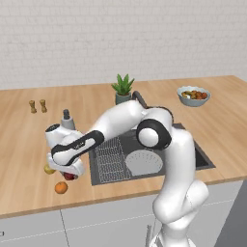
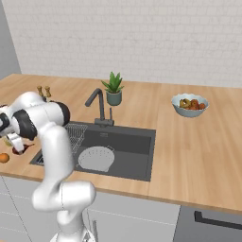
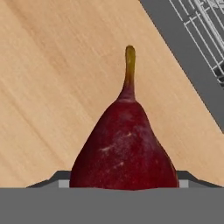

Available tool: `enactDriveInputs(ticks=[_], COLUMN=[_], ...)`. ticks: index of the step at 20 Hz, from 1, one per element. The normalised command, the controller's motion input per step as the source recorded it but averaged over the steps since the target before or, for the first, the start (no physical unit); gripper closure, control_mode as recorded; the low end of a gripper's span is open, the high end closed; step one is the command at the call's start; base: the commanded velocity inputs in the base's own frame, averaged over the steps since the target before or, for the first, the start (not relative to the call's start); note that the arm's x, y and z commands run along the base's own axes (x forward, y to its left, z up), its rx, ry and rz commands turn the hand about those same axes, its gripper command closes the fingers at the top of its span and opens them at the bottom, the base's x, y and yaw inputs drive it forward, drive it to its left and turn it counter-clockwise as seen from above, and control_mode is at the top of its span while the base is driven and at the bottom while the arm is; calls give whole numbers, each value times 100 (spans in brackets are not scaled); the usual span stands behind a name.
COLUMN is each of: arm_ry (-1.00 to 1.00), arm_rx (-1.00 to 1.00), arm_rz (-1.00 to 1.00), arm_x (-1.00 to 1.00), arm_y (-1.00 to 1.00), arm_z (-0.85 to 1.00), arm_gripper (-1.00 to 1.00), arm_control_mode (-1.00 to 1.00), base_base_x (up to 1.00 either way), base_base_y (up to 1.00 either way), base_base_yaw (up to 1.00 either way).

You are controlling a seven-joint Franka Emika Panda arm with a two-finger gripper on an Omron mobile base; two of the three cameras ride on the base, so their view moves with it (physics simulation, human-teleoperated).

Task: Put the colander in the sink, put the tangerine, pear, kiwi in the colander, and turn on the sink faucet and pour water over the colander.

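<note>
The colander sits in the sink, its pale round bowl beside the wire rack that lines the basin's left side. The pear, dark red with a brownish stem, lies on the wooden worktop left of the sink, close to the basin's edge; in the hand view it looms between the finger tips, stem pointing away. The hand is down over it, but whether the fingers have closed on the fruit or stand apart from it cannot be told. Just beside the pear lies a yellow-green fruit, and the tangerine rests nearer the worktop's front edge. The sink faucet stands behind the basin, with a potted plant just beyond it. Well apart on the right, a bluish bowl holds heaped fruit.
</note>
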Motion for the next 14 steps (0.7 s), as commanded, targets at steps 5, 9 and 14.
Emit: enactDriveInputs(ticks=[5, 9, 14], arm_ry=[-2, -3, -13], arm_rx=[-4, 0, 11], arm_rz=[5, 7, 12], arm_x=[-8, -37, -50], arm_y=[-39, -56, -79], arm_z=[20, 33, 20], arm_gripper=[100, 100, 100], arm_control_mode=[-100, -100, -100], base_base_x=[0, 0, 0], base_base_y=[0, 0, 0], base_base_yaw=[0, 0, 0])
